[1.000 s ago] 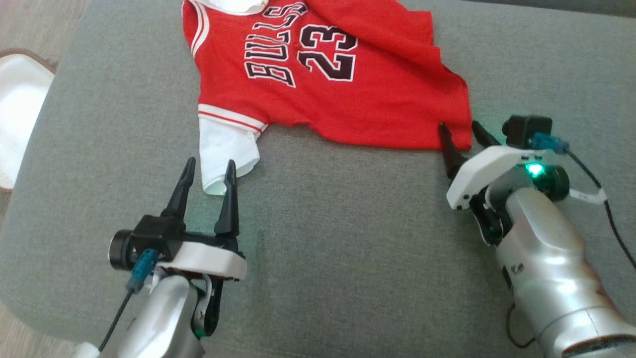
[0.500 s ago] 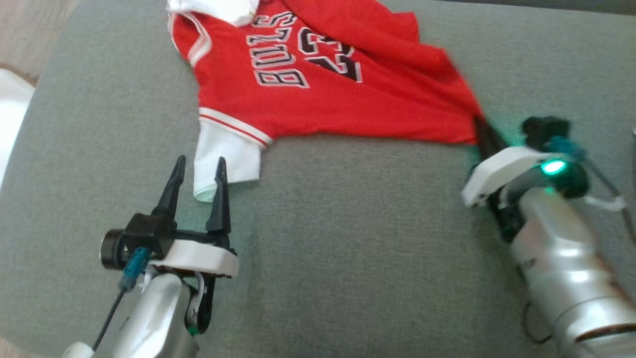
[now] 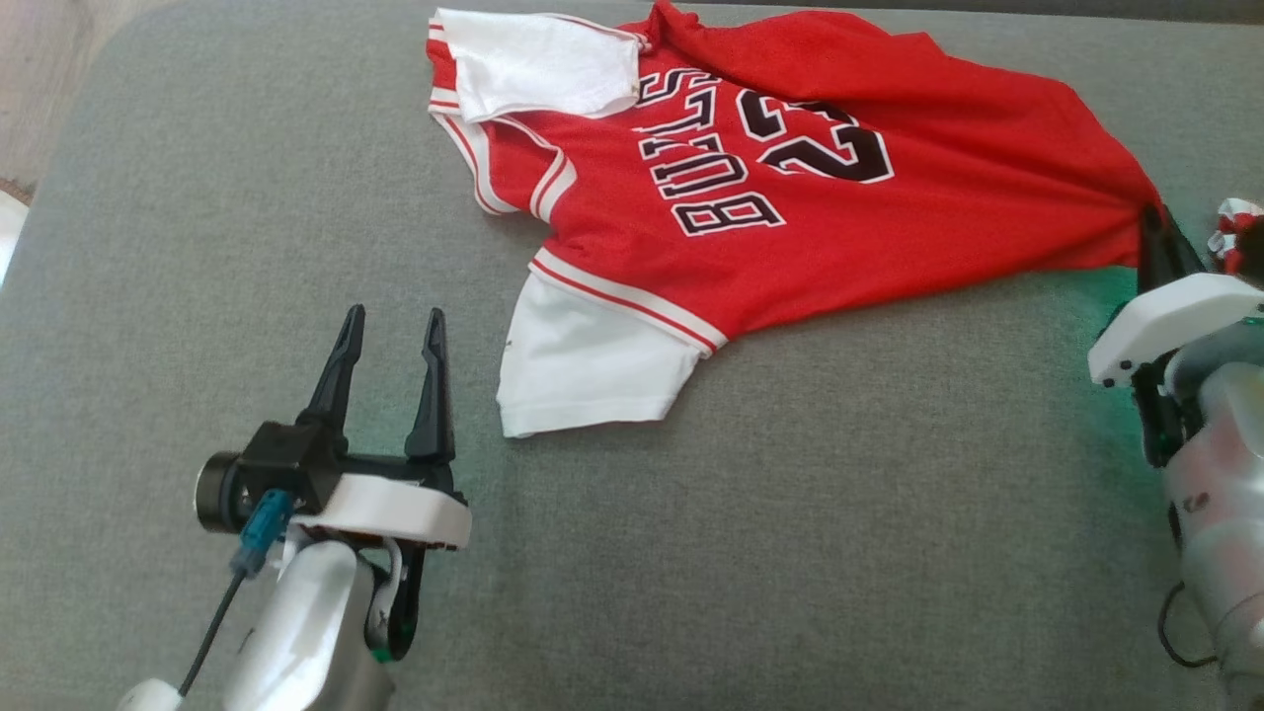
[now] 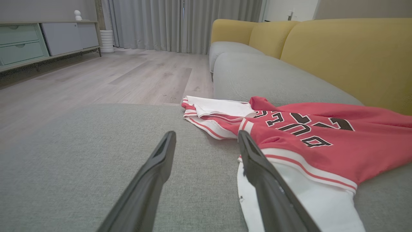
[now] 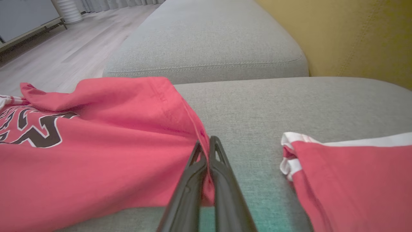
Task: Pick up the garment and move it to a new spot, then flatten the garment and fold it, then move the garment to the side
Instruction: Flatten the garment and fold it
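A red jersey (image 3: 790, 197) with white sleeves and black lettering lies on the grey sofa cushion (image 3: 691, 543), stretched toward the right. My right gripper (image 3: 1153, 225) is shut on the jersey's hem corner, the red cloth pinched between its fingers (image 5: 206, 151). The jersey (image 5: 96, 145) spreads to the left in the right wrist view. My left gripper (image 3: 390, 331) stands open over the cushion, just left of the near white sleeve (image 3: 588, 370). In the left wrist view its fingertips (image 4: 206, 138) hold nothing, and the jersey (image 4: 309, 135) lies to the right.
A second red garment with white trim (image 5: 351, 174) lies on the cushion right of my right gripper, its edge (image 3: 1234, 222) at the head view's right border. Yellow sofa backrests (image 4: 347, 54) rise behind. Wooden floor (image 4: 112, 74) and a cabinet (image 4: 38, 42) lie beyond.
My right gripper shut on the jersey's hem corner and pulled it rightward, stretching and turning the garment. The head view shifted. The left gripper stayed open in place.
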{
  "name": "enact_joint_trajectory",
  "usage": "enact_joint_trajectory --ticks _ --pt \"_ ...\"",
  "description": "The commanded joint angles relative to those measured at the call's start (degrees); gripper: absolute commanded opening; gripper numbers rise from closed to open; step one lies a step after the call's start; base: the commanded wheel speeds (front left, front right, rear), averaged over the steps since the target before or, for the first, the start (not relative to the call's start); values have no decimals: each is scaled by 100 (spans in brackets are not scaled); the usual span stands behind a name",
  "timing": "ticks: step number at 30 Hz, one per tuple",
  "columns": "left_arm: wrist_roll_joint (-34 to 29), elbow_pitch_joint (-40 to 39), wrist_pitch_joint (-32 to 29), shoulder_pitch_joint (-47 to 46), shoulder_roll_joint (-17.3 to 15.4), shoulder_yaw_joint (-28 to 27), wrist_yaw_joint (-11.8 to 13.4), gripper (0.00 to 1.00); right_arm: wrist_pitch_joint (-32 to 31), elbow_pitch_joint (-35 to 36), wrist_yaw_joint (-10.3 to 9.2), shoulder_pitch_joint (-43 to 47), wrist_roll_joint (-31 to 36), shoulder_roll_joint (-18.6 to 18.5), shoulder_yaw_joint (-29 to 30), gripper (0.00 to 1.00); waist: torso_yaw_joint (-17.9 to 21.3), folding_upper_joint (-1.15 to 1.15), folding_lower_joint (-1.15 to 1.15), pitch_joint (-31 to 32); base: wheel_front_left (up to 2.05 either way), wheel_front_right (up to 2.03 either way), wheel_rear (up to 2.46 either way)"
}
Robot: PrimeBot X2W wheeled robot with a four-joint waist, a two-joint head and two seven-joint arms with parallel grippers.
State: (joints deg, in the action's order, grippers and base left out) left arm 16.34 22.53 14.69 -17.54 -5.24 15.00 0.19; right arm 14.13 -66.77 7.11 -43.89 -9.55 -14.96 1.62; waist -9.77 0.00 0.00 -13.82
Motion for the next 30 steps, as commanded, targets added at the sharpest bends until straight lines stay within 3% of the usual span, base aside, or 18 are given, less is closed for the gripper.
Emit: enact_joint_trajectory --ticks 1,2,7,11,12,19,30 --pt "-59 -118 30 -150 -75 -214 -22 100 73 122 37 -48 88 -64 -7 54 16 0 0 11 0 0 0" --pt "-65 -108 30 -143 -74 -229 -28 100 76 131 37 -39 169 -52 69 100 34 0 0 27 0 0 0" --pt "-83 -71 30 -116 -86 -307 -61 100 84 778 37 91 484 358 311 100 205 0 0 124 0 0 0" --pt "-91 -15 30 -94 -86 -330 -104 100 85 1879 37 569 600 787 428 100 386 0 0 223 0 0 0" --pt "-83 23 30 -78 -77 -334 -122 100 85 2469 37 930 567 962 369 100 476 0 0 274 0 0 0" --pt "-44 343 12 -84 -82 -288 -220 100 86 4187 37 2294 182 1193 20 100 800 0 0 352 0 0 0" --pt "-56 1642 -816 -1085 -325 -265 -172 100 86 4893 37 2669 -163 1207 -336 100 1333 0 0 58 0 0 0"
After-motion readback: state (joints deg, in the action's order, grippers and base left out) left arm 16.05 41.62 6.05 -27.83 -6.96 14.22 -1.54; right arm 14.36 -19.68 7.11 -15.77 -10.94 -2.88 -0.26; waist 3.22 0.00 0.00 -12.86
